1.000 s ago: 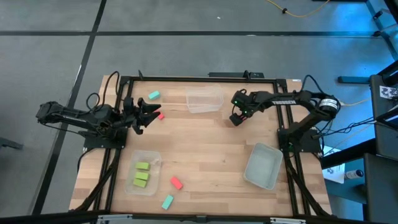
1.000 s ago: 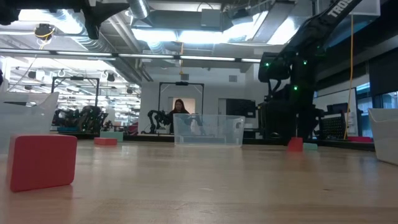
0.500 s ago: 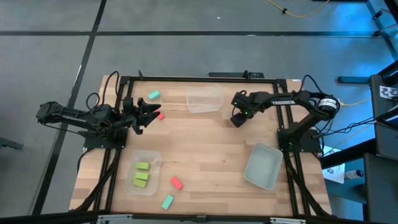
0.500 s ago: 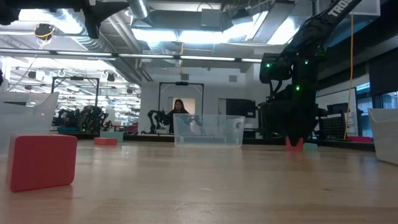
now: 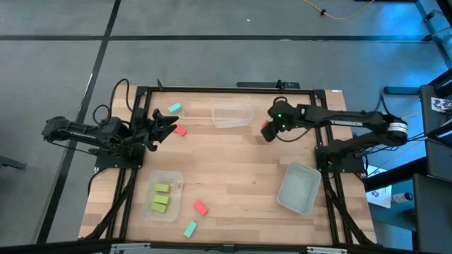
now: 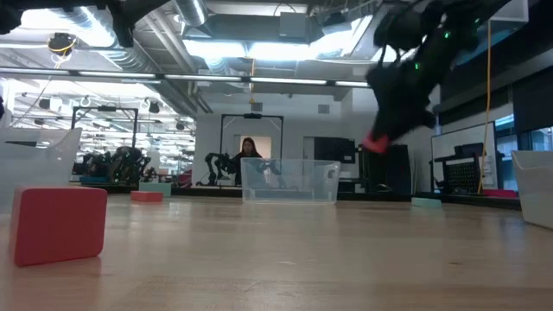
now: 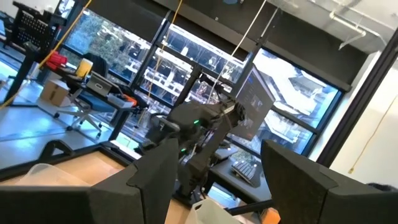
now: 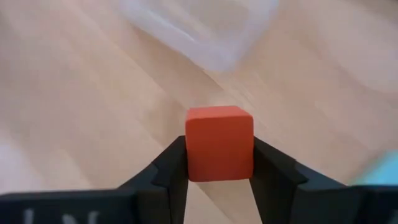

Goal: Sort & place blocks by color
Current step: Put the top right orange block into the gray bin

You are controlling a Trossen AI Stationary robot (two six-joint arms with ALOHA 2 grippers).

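Your right arm is reaching out across the far side of the table, its right gripper (image 5: pixel 268 130) hanging in the air just beside the clear tub (image 5: pixel 232 113) at the far edge. Its fingers are pinching a red block (image 8: pixel 219 143), which is sitting squarely between the two pads with its front face poking out; the low view shows it lifted off the wood. Your left gripper (image 5: pixel 169 123) is waiting with fingers partly open near another red block (image 5: pixel 181 130).
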